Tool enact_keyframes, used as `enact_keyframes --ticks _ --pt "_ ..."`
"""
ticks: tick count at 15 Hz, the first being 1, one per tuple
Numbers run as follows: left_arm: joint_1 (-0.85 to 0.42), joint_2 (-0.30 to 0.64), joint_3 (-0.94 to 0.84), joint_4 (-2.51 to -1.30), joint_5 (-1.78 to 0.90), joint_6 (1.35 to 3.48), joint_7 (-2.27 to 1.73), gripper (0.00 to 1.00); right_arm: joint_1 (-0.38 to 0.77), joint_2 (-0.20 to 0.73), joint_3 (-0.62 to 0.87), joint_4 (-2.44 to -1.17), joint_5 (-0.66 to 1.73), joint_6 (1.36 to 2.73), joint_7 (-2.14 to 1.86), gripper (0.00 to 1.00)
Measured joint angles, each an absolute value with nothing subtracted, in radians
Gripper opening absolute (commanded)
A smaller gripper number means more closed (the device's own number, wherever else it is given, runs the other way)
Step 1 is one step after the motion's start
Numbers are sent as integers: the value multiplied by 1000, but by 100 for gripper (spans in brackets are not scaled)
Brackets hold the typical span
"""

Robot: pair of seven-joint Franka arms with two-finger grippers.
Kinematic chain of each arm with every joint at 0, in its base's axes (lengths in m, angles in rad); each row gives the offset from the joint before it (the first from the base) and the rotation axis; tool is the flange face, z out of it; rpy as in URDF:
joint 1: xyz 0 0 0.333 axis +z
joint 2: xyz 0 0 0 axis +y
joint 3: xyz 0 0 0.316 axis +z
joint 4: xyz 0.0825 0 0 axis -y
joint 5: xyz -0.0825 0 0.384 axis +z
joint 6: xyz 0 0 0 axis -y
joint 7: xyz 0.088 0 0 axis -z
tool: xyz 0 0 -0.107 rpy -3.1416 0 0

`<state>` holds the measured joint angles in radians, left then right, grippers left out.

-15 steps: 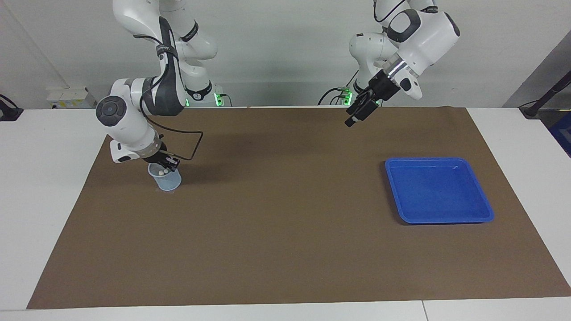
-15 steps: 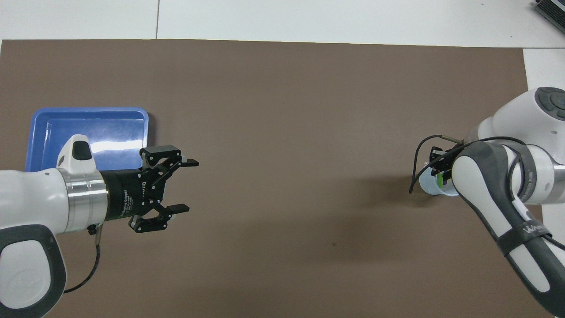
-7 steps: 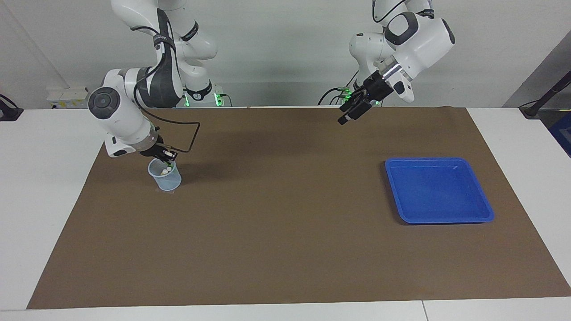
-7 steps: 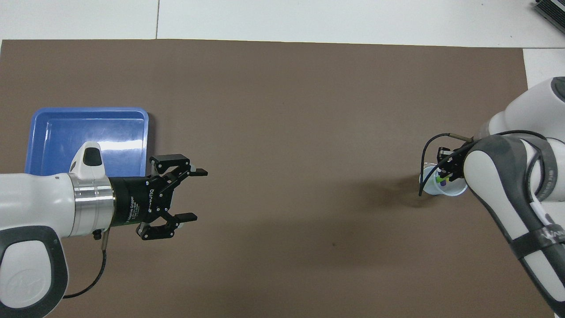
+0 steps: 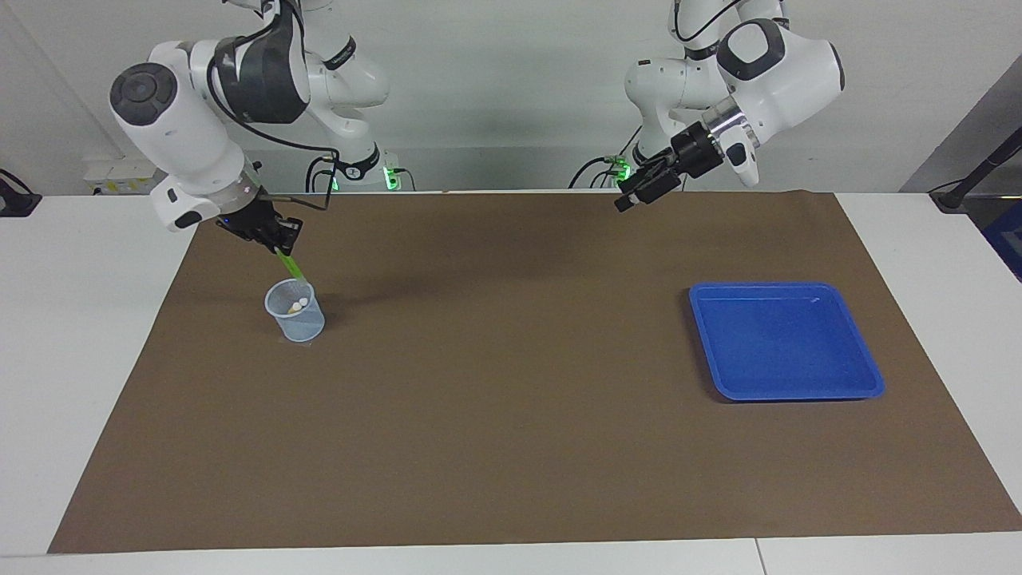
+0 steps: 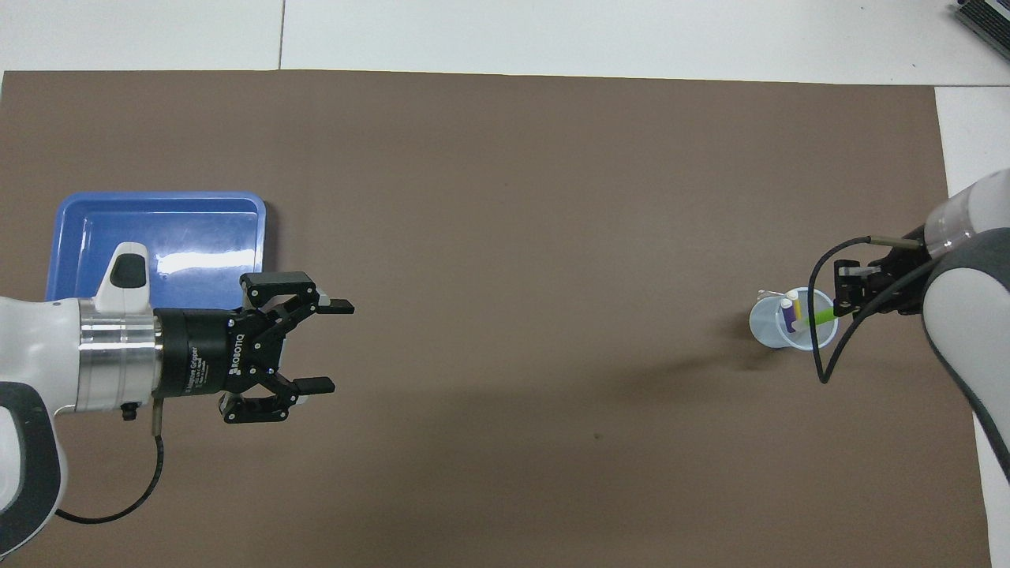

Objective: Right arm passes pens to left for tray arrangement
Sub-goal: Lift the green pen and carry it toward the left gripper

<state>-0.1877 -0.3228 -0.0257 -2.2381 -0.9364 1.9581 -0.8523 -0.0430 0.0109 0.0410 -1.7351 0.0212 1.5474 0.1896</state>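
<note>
My right gripper [image 5: 279, 242] is shut on the light green pen [image 5: 292, 267] and holds it tilted over the pale-blue cup [image 5: 302, 326]. The pen's lower end is at the cup's mouth. In the overhead view the right gripper [image 6: 839, 306] holds the green pen [image 6: 821, 316]. The purple pen [image 6: 787, 315] and the yellow pen [image 6: 798, 308] stand in the cup [image 6: 761, 324]. My left gripper [image 6: 331, 344] is open and empty. It hangs in the air [image 5: 628, 203] over the mat beside the blue tray. The blue tray [image 5: 786, 393] is empty.
A brown mat [image 5: 511, 415] covers most of the white table. The cup stands toward the right arm's end and the tray [image 6: 158, 196] toward the left arm's end, with bare mat between them.
My right gripper has risen out of the cup with the green pen in it. My left gripper has shifted slightly in the air and stays open.
</note>
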Motion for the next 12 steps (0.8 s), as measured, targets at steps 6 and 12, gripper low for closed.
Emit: enact_keyframes --ticks 6,12 --pt "-203 -226 -35 -2238 -1033 2100 -825 96 -23 0 51 -1705 393 1549 191 0" --pt "-218 -184 -63 -2186 -1118 2260 -980 97 115 2 66 -1727 625 1792 384 0"
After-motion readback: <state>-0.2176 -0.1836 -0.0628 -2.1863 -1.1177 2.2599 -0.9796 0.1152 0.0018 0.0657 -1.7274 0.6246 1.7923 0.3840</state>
